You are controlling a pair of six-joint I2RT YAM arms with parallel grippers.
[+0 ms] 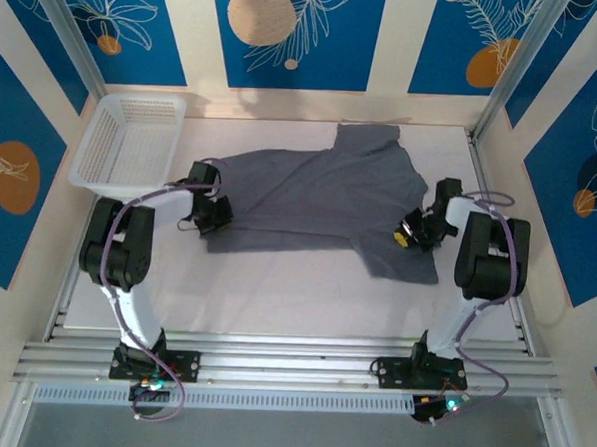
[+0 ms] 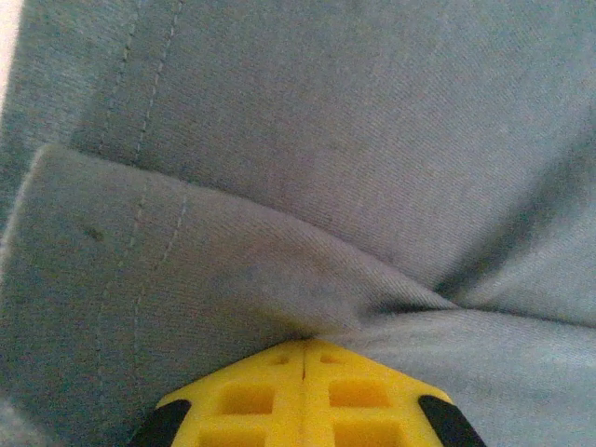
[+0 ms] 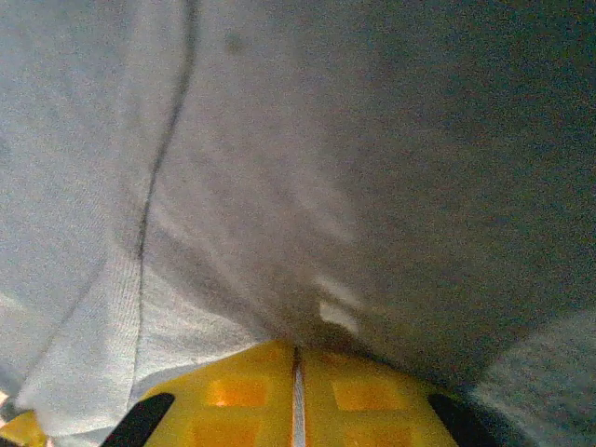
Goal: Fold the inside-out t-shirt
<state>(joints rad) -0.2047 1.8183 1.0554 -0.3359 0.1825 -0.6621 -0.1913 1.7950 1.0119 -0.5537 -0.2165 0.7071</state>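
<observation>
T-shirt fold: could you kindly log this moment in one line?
left gripper: shut on t-shirt | right gripper: part open at t-shirt | stage: grasp

White table (image 1: 275,292), pale top, metal rails along near edge. On it: slate-grey t-shirt (image 1: 320,200) spread approx. flat across the middle (one sleeve toward the back), and a white basket (image 1: 133,140) at back-left corner, apart from t-shirt.

Soft matt grey cloth t-shirt (image 1: 320,200); perforated white plastic basket (image 1: 128,145)

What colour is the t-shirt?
Slate grey; the t-shirt shows best in the top external view.
</observation>
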